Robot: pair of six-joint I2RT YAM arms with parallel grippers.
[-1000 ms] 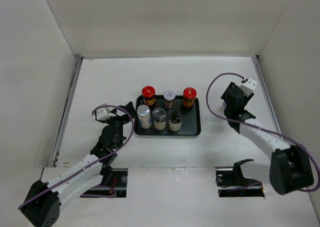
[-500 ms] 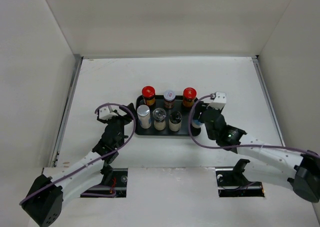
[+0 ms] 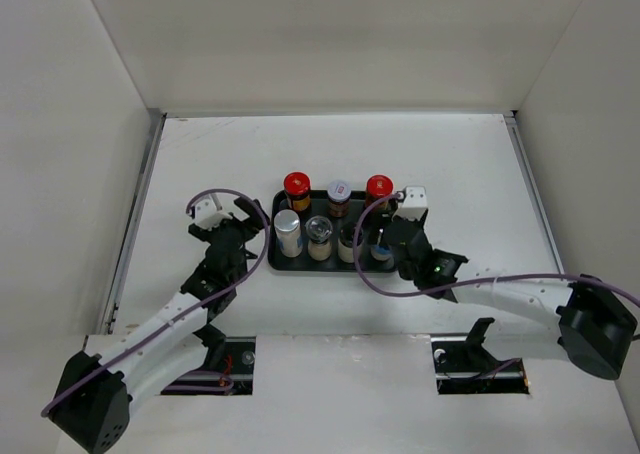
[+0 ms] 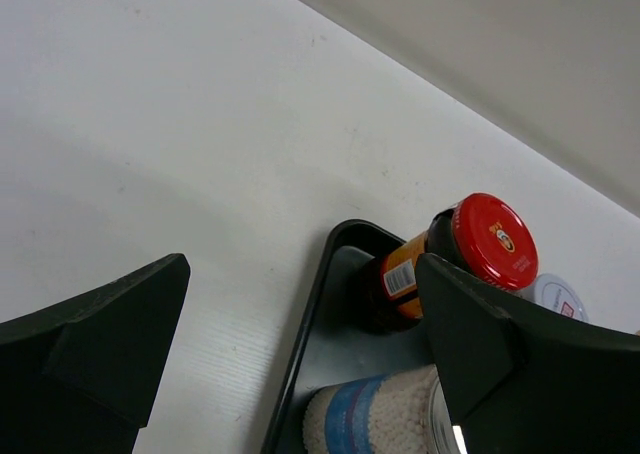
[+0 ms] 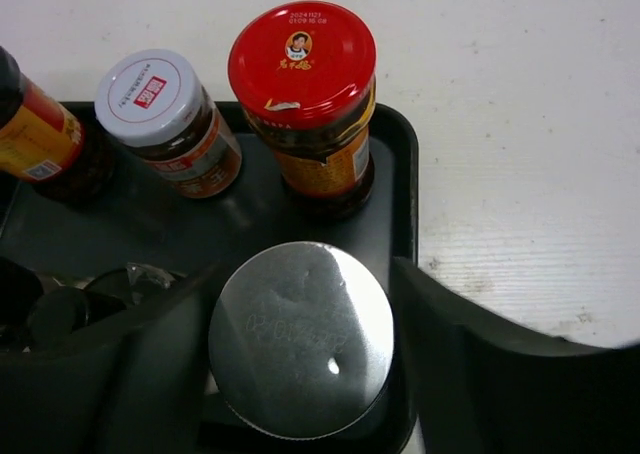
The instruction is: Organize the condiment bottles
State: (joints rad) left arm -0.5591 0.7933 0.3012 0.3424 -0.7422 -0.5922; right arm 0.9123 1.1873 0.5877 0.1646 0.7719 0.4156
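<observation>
White walls close in a white tabletop, and at its middle sits a black rectangular plastic tray carrying the small condiment bottles. Along the tray's far side stand a red-capped amber jar, a brown bottle with a pale printed lid and a second red-capped amber jar. The near row has a white-capped bottle, a clear silver-topped bottle and a black-capped bottle. The right gripper is letting go of a bottle with a round silvery lid at the tray's near right corner, a finger on each side. The left gripper hangs just left of the tray, fingers spread wide with nothing between them.
</observation>
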